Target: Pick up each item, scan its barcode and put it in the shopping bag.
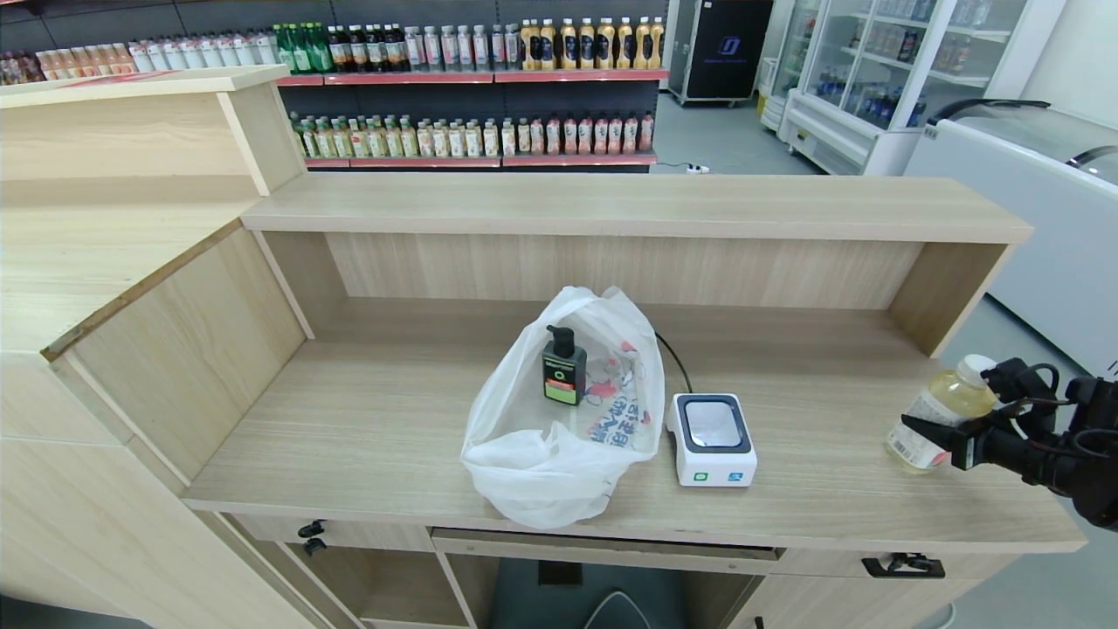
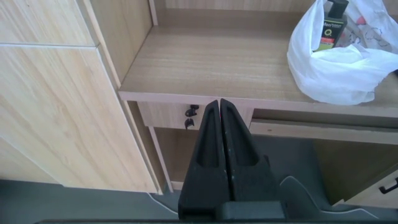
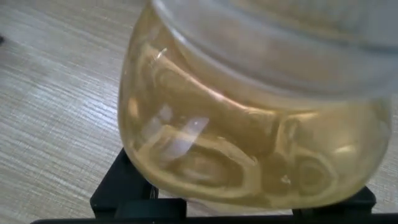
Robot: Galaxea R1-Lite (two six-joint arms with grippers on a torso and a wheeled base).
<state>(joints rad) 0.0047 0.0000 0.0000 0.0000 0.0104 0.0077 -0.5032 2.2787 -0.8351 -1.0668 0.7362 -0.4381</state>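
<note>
The right end effector (image 1: 969, 418) grips a bottle (image 1: 948, 397) of pale yellow liquid across its body, at the right end of the bench (image 1: 367, 428) and well apart from the scanner (image 1: 712, 437). The bottle is tilted, cap up and away from the robot. I cannot tell whether its base touches the bench or hangs just above it. The main risk is slip: the smooth round wall is held near its middle, so a quick swing toward the scanner could make the bottle turn or slide in the grip. The label (image 1: 913, 441) sits low on the body. If the barcode faces away from the scanner's window, or a finger covers it, the scan will probably fail. The bottle has to pass over the scanner to reach the bag (image 1: 541, 454), and a low pass could knock the scanner. The bag is soft and its mouth sags, with a pump bottle (image 1: 564, 367) standing upright inside. A drop onto the rim could fold the opening shut or tip that bottle. The left end effector (image 2: 219, 109) has its fingers pressed together and is held out in front of the bench's front edge, too far off to steady the bag.
</note>
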